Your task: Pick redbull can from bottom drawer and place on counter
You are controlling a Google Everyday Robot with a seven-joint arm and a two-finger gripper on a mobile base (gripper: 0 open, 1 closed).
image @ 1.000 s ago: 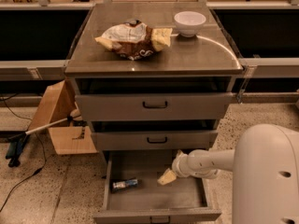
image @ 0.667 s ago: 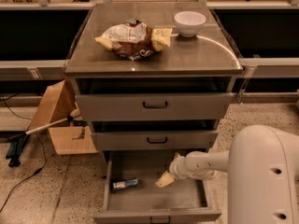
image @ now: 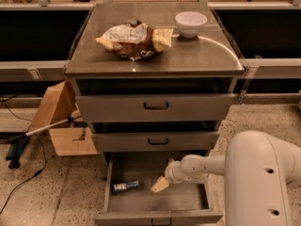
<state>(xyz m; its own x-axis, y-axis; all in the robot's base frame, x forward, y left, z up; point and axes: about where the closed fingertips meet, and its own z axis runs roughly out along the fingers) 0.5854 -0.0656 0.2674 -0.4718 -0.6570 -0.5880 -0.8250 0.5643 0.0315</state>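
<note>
The redbull can [image: 125, 186] lies on its side on the floor of the open bottom drawer [image: 188, 202], near its left wall. My gripper [image: 160, 184] reaches into the drawer from the right on a white arm and hangs just right of the can, a short gap apart. The counter [image: 188, 55] is the grey steel top of the cabinet.
A yellow-brown-white snack bag [image: 134, 40] and a white bowl [image: 190, 22] sit on the counter. Two shallower drawers [image: 155, 107] above stand slightly pulled out. A cardboard box [image: 61, 121] and a white-handled tool [image: 44, 128] lie on the floor at left.
My gripper has moved left inside the bottom drawer, closer to the can. The can has not moved.
</note>
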